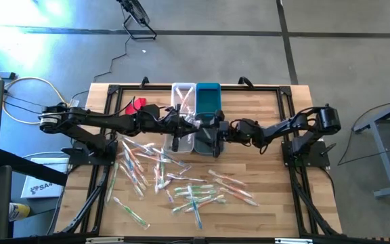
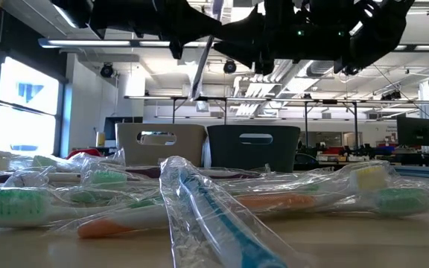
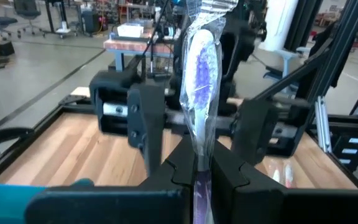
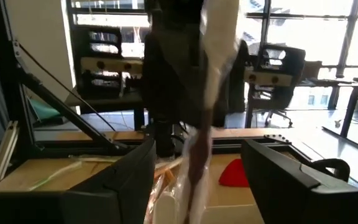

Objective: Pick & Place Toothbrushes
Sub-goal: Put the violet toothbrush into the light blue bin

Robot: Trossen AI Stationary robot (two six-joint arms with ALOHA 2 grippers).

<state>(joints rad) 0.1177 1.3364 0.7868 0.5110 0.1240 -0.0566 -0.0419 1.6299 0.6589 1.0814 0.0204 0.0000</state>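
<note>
Closest to the low camera, a blue-handled toothbrush (image 2: pixel 214 216) in its clear wrapper lies on the bench (image 1: pixel 283 196), with green-headed and orange-handled wrapped brushes just behind it. Seen from above, the loose toothbrushes (image 1: pixel 181 183) are scattered over the near half of the wooden bench, from left of centre to right of centre. At the far middle stand two small bins side by side: a white bin (image 1: pixel 183 108) on the left and a teal bin (image 1: pixel 208 102) on the right, with a red cloth (image 1: pixel 135 105) to the left of them. Both arms meet over the near end of these bins. The left claw (image 3: pixel 202 171) is clamped on a purple toothbrush (image 3: pixel 201 74) in a clear wrapper, which stands upright between its fingers. The right claw (image 4: pixel 197 186) faces it from the other side with its fingers spread wide on either side of the same wrapped brush, not touching it as far as its wrist view shows. From the low view the held brush hangs tilted above the white bin.
</note>
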